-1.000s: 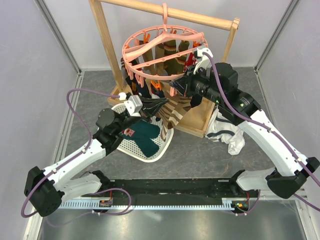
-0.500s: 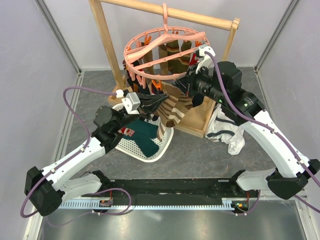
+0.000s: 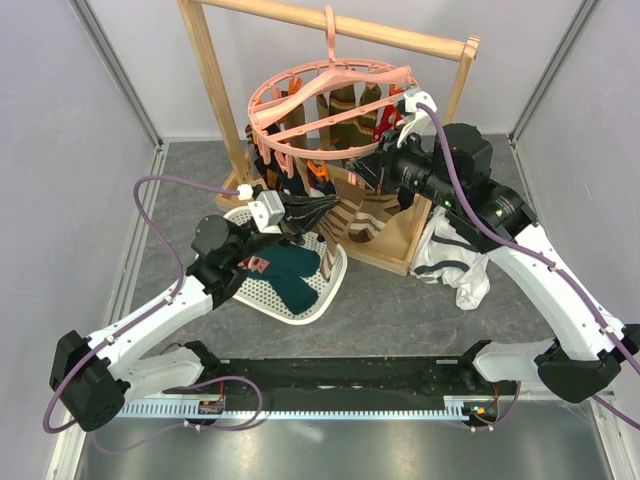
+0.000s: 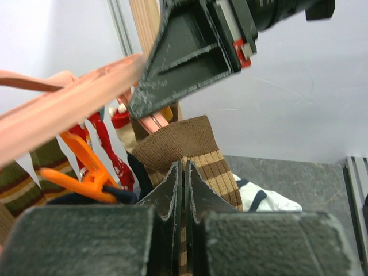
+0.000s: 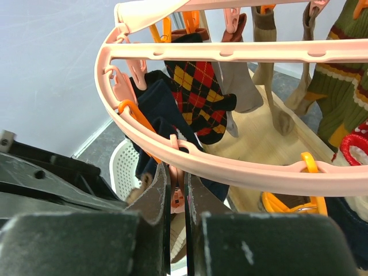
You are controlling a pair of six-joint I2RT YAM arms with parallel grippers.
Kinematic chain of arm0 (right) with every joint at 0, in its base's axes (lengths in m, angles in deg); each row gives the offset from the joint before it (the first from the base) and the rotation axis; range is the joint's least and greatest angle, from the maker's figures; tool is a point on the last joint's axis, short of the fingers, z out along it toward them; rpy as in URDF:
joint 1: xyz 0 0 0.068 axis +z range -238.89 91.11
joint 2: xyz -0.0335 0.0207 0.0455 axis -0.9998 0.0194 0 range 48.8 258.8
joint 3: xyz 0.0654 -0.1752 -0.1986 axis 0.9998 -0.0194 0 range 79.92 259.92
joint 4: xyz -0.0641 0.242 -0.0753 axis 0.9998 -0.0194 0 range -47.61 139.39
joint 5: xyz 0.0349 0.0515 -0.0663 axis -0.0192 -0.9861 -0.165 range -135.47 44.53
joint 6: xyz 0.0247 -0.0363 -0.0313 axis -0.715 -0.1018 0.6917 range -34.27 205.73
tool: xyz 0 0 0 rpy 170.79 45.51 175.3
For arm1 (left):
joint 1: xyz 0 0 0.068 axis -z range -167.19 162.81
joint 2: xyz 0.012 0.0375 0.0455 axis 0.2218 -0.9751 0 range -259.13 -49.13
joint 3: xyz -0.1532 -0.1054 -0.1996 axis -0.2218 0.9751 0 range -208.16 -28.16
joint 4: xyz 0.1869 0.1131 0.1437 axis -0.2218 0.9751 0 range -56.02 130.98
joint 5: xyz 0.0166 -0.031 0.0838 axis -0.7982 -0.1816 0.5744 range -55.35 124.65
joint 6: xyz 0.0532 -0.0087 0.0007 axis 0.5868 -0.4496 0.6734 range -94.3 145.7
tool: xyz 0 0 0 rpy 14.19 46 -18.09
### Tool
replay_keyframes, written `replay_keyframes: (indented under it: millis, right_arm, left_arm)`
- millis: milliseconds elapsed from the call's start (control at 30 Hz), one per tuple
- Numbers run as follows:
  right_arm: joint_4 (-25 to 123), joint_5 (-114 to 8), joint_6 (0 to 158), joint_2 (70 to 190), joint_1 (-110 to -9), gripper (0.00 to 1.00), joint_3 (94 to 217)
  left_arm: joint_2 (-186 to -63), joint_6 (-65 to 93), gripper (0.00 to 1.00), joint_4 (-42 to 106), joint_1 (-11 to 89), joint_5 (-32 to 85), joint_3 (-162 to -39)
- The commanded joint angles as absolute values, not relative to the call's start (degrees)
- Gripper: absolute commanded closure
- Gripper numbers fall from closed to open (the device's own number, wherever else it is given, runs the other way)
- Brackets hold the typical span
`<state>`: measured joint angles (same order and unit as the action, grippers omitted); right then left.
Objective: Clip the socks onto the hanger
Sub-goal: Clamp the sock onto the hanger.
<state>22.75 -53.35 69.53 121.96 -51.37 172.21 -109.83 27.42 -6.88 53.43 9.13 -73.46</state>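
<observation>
Black left gripper (image 4: 183, 172) clenched on brown-striped sock (image 4: 198, 144) below its cuff, cuff up under near rim of hanger (image 5: 241, 167) | right gripper (image 5: 175, 187) pinching pink clip (image 5: 176, 200) on that rim | step: presenting sock to clip | next: likely cuff eased into clip's mouth, then right releases, left after.

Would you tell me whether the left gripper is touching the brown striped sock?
Touching. The left wrist view shows the left gripper shut on the brown striped sock, cloth pinched between its fingers.
</observation>
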Motion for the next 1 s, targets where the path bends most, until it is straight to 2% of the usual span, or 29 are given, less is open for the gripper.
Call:
replay_keyframes:
  millis: [0,967]
  right_arm:
    - [26.8,-54.1,68.4,120.6,-51.7,1.00,172.8]
    - [30.1,-55.5,62.4,119.9,-51.9,1.00,169.7]
  left_arm:
    - [-109.0,26.3,0.98,-8.3,53.5,8.6,-70.8]
    - [-113.3,26.2,0.98,-13.3,53.4,11.6,-73.4]
